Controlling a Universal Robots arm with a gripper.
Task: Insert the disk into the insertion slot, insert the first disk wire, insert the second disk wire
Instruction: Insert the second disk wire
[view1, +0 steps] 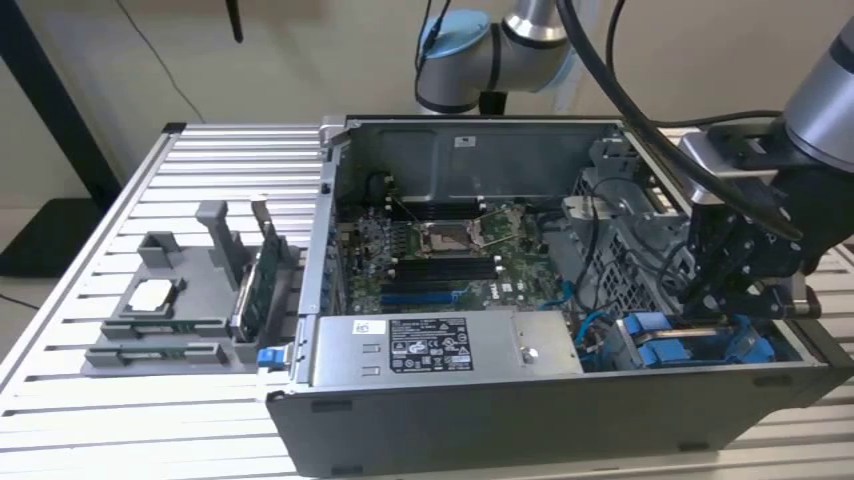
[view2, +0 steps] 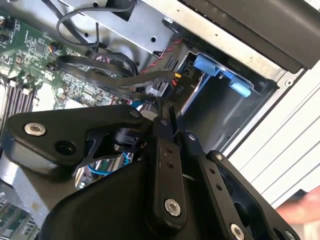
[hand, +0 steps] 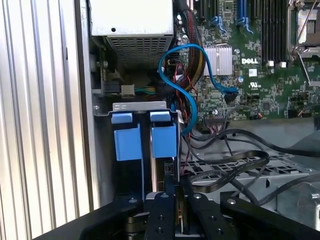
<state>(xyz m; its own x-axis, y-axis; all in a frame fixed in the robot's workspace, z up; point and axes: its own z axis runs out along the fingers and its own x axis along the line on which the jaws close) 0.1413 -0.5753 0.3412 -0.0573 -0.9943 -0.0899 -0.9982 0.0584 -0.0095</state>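
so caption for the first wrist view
Tool poised over the drive bay with blue carriers, beside a looping blue cable.

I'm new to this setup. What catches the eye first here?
The open computer case on the slatted table, motherboard exposed. The gripper hangs over the bay at the exterior view's right, above blue drive tabs. A blue cable loops nearby.

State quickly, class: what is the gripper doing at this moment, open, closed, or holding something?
Gripper: fingers drawn close together over the insertion slot beside the blue tabs; whether they pinch a black cable cannot be told.
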